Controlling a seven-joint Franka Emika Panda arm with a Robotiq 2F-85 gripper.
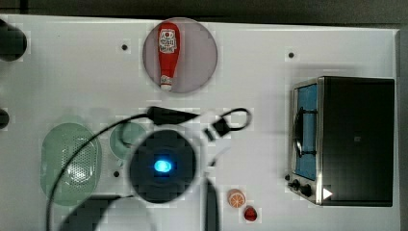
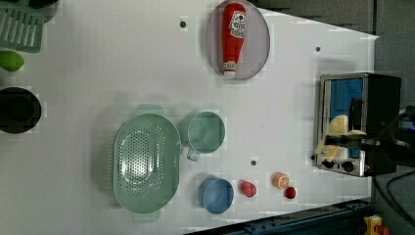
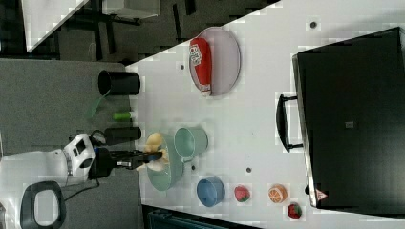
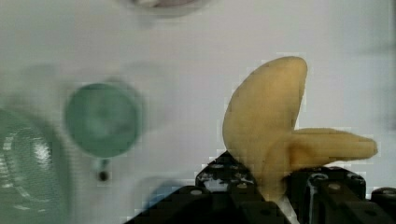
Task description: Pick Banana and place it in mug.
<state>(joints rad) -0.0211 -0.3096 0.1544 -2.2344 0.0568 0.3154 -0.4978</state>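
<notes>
Gripper (image 4: 275, 198) was clamped on the banana (image 4: 268, 123), holding it in the air above the table (image 2: 122, 63). In the right view the banana (image 3: 155, 143) hung in front of the colander (image 3: 167, 179), at about nine o'clock from the mug (image 3: 190, 142). In the left view the mug (image 2: 206, 132) stood just beside the colander (image 2: 146, 164), at its two o'clock, with nothing in it.

Pale-yellow banana (image 4: 266, 126) — dull-green mug (image 2: 206, 131)
</notes>
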